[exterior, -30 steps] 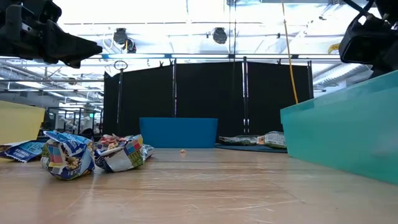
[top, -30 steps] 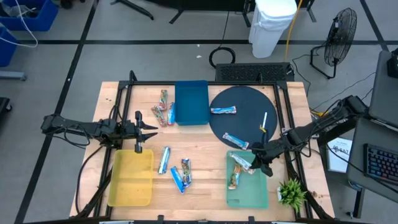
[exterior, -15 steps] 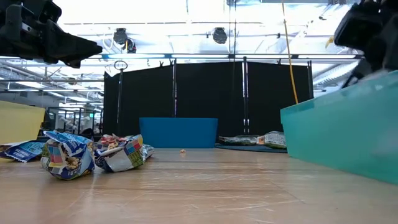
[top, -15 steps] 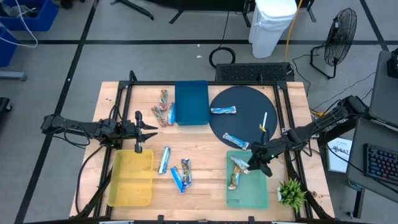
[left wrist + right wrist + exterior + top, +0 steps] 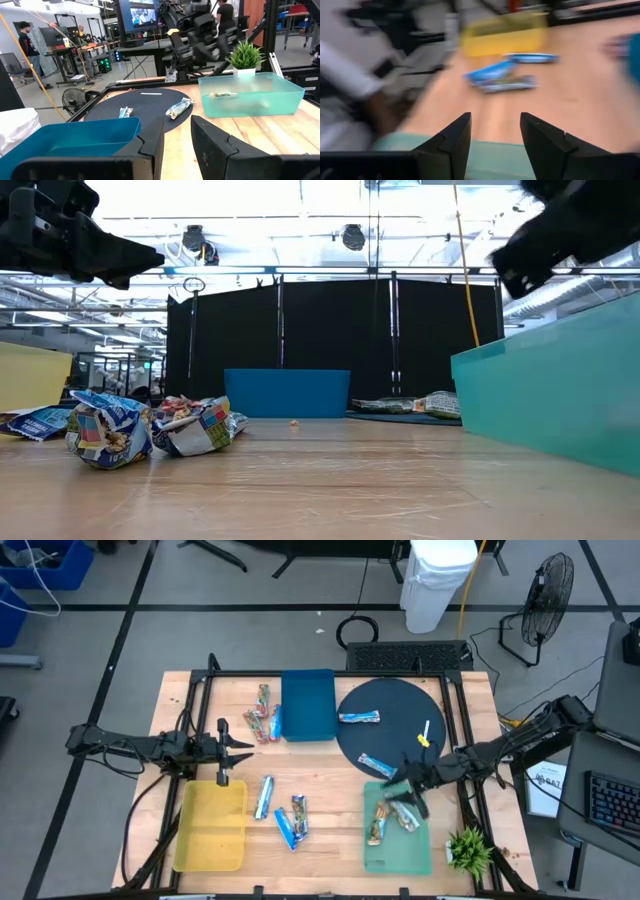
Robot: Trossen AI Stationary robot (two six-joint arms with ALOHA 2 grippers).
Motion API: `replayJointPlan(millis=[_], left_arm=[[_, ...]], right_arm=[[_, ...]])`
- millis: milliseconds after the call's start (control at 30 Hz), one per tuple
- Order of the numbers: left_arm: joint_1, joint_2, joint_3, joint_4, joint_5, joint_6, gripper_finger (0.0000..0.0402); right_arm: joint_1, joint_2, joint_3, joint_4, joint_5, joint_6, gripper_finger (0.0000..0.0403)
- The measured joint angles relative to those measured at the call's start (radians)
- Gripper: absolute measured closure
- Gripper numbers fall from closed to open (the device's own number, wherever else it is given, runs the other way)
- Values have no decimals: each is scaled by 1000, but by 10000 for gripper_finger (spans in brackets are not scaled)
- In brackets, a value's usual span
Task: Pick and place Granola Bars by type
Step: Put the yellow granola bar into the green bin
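Note:
My right gripper (image 5: 395,787) (image 5: 495,122) hangs open over the far end of the green tray (image 5: 398,860), nothing between its fingers. Two granola bars (image 5: 405,815) (image 5: 377,827) lie flat in that tray. Two blue bars (image 5: 358,717) (image 5: 378,766) rest on the dark round mat (image 5: 400,700). Reddish-brown bars (image 5: 262,712) lie left of the blue tray (image 5: 307,705); blue bars (image 5: 265,797) (image 5: 293,820) lie right of the yellow tray (image 5: 210,830). My left gripper (image 5: 243,748) (image 5: 177,125) waits open above the table beyond the yellow tray's far end.
A black frame (image 5: 330,673) runs round the table top. A small green plant (image 5: 468,848) stands at the near right corner, beside the green tray. A white strip (image 5: 425,732) lies on the mat's right side. Bare wood shows between the yellow and green trays.
My right gripper has opened and let go of a bar, which now lies in the green tray beside the other one. The gripper has then drawn back toward the table's far edge and a little left, swinging round.

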State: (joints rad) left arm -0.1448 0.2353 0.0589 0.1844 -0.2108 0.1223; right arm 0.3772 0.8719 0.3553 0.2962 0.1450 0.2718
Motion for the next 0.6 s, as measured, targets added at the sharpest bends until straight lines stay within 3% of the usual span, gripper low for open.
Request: replayJointPlan(millis=[167, 300, 467, 600], left_arm=[[0, 0, 0, 0, 0, 0, 300], [0, 0, 0, 0, 0, 0, 300], [0, 0, 0, 0, 0, 0, 300], [0, 0, 0, 0, 0, 0, 300]], right_arm=[[-157, 1, 0, -69, 38, 29, 238], [-253, 39, 75, -266, 28, 63, 237], [-311, 174, 236, -520, 11, 48, 227], [-336, 303, 321, -593, 9, -4, 214]])
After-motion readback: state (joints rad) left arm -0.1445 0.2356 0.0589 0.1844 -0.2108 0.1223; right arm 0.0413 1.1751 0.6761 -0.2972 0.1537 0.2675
